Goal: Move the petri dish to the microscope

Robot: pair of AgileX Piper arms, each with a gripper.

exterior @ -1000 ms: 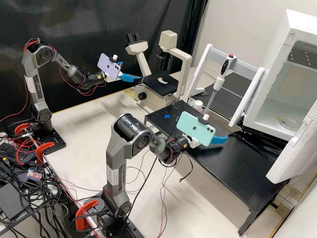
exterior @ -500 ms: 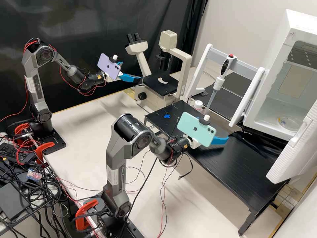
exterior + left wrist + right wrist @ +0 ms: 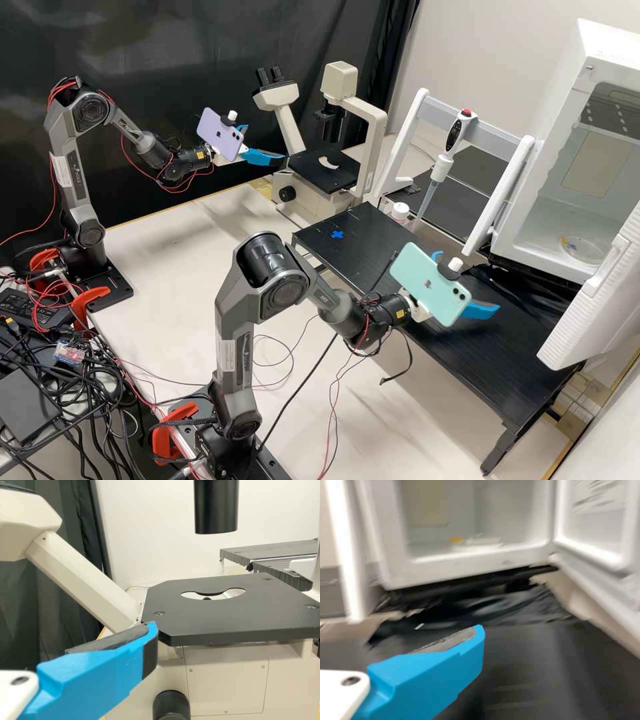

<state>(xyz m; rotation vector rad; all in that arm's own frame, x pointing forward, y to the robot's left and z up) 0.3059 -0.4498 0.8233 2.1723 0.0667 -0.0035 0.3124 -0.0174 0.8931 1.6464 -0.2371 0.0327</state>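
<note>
1. Petri dish (image 3: 582,249): lies flat on the floor of the white cabinet (image 3: 533,243), whose door (image 3: 590,300) stands open. The right wrist view shows a yellow patch at the dish.
2. Right gripper (image 3: 469,283): positioned above the black stand (image 3: 460,353), in front of the cabinet and apart from the dish. Jaws spread.
3. Left gripper (image 3: 266,143): positioned near the microscope (image 3: 375,127), on the eyepiece side of its stage (image 3: 313,175). Jaws spread.
4. Microscope stage: black, level plate with a round opening, seen in the left wrist view. The lens tube (image 3: 216,507) is above it.
5. Pipette (image 3: 443,163): tilted, red button uppermost, beside the black stand.
6. White-capped bottle (image 3: 400,211): upright, near the pipette tip.
7. Blue cross (image 3: 337,235): on the stand top, at the end nearer the microscope.
</note>
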